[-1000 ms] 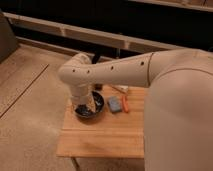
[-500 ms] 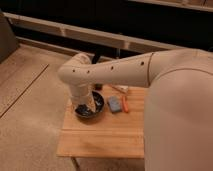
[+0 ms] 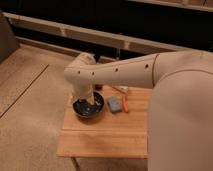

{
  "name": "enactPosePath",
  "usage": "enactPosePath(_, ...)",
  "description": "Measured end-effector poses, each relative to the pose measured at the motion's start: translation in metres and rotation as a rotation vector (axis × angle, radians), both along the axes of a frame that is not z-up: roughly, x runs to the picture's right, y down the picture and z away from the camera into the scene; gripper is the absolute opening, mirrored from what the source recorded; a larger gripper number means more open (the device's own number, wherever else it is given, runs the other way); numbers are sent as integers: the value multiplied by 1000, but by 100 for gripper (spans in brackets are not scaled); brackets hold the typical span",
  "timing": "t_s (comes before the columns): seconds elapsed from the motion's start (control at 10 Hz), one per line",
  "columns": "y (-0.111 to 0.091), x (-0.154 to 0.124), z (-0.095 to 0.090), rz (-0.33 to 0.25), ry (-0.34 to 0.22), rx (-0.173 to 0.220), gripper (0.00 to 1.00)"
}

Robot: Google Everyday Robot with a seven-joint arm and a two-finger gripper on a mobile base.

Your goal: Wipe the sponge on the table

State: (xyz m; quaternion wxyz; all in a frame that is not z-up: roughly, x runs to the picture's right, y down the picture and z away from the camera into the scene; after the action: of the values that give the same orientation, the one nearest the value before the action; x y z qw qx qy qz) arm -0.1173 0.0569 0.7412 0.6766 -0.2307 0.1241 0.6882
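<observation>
Hanging over the dark bowl (image 3: 100, 111) at the counter's (image 3: 105, 136) far left corner, the gripper (image 3: 89, 102) has its jaws spread wide, holding nothing. The sponge (image 3: 115, 104) lies just right of the bowl, 1 orange stick (image 3: 125, 105) beside it.

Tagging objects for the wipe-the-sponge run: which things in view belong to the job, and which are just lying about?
Job:
- sponge, lying on the table between bowl and stick
- table
- gripper, low over the bowl, not at the sponge

Lying about:
- dark bowl
- orange stick, next to the sponge
- small dark block, behind the bowl
</observation>
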Motion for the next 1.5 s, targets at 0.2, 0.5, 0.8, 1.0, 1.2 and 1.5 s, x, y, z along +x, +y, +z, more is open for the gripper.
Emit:
enactPosePath(0.2,-6,8,7,23,-17,26,65)
enactPosePath(0.5,-5,5,7,19,-20,23,65)
enactPosePath(0.8,-11,41,20,40,101,-2,65)
enactPosePath(1.0,-26,80,26,76,196,5,65)
enactPosePath(1.2,-49,103,34,146,211,43,65)
enactPosePath(1.5,-83,121,56,275,106,156,65)
